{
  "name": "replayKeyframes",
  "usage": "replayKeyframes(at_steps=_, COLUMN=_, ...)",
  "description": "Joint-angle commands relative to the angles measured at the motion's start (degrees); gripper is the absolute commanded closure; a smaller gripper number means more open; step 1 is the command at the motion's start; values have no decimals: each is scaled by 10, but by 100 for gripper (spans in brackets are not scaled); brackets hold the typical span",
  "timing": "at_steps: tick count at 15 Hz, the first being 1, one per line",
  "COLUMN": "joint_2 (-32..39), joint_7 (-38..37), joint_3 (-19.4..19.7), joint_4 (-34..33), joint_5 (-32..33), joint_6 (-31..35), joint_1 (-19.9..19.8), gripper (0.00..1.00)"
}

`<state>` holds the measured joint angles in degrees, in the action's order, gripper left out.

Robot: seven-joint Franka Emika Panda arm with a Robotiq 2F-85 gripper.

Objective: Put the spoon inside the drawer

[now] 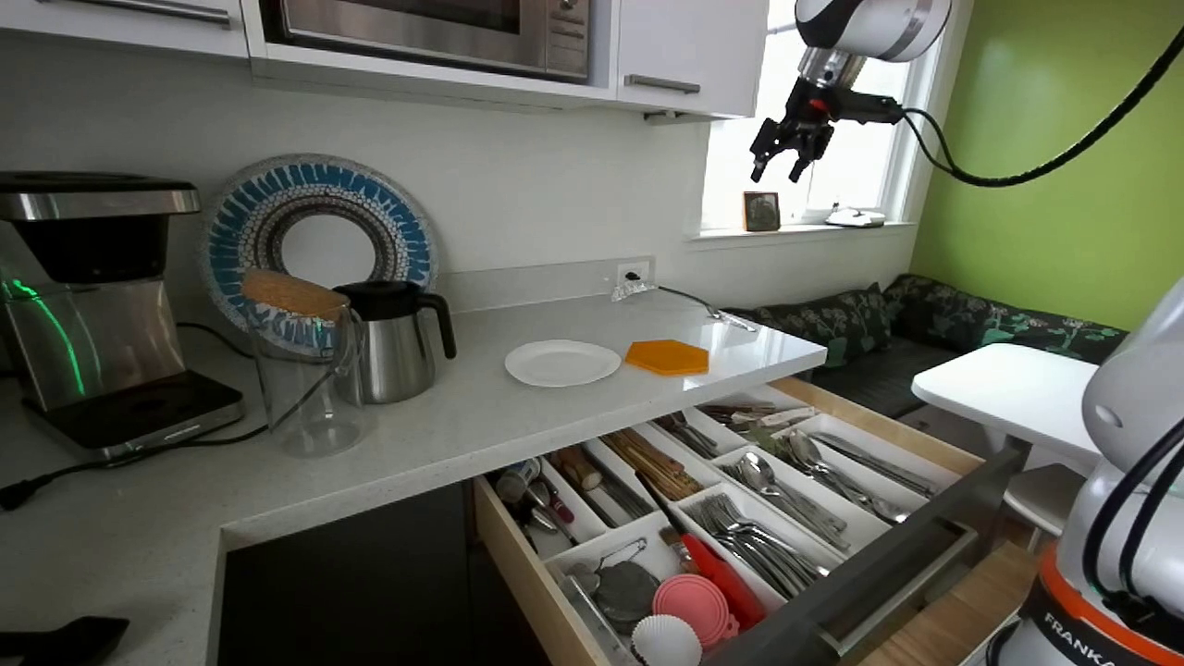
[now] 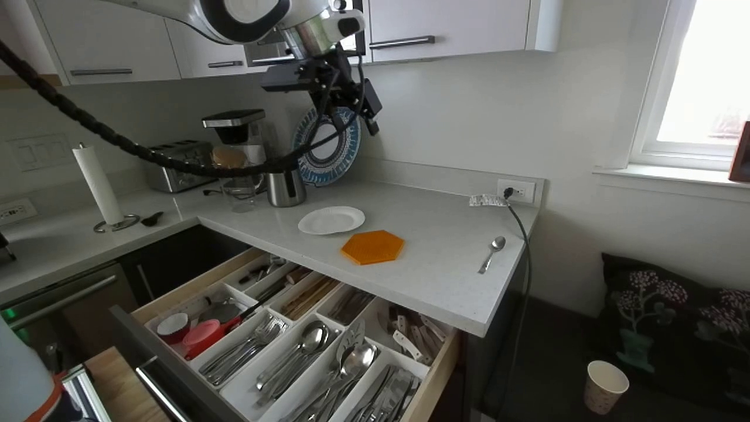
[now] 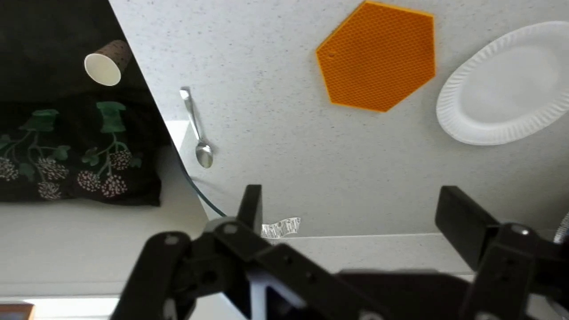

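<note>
A small metal spoon lies on the counter near its end, beside the power cord; it shows in both exterior views (image 1: 737, 322) (image 2: 497, 244) and left of my jaws in the wrist view (image 3: 204, 155). My gripper is open and empty, held high above the counter; it shows in both exterior views (image 1: 778, 174) (image 2: 356, 126) and in the wrist view (image 3: 352, 204). The light wood drawer is pulled out below the counter edge in both exterior views (image 1: 893, 427) (image 2: 448, 366). Its compartments hold forks, spoons, knives and other utensils. The wrist view does not show the drawer.
An orange hexagonal mat (image 2: 373, 247) and a white plate (image 2: 331, 220) lie on the counter (image 2: 428, 246). A steel jug (image 1: 393, 356), a glass pitcher (image 1: 319, 407) and a coffee maker (image 1: 120, 324) stand further along. A cord (image 2: 524, 240) hangs over the counter's end. Cabinets (image 1: 684, 46) hang above.
</note>
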<state>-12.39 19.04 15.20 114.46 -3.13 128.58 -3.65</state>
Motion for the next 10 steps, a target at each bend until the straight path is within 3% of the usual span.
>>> replayKeyframes(at_steps=1, joint_2=87, joint_7=71, joint_3=23, joint_4=-78, joint_5=-66, joint_6=7, joint_1=-18, gripper=0)
replayKeyframes(at_steps=8, joint_2=217, joint_7=142, joint_3=18, joint_4=-172, joint_5=-116, joint_6=45, joint_1=-104, gripper=0)
replayKeyframes(at_steps=9, joint_2=179, joint_7=116, joint_3=4, joint_4=-140, joint_5=-90, joint_6=38, joint_1=-97, gripper=0)
replayKeyframes(at_steps=10, joint_2=195, joint_7=122, joint_3=3, joint_4=-151, joint_5=-93, joint_6=42, joint_1=-109, gripper=0)
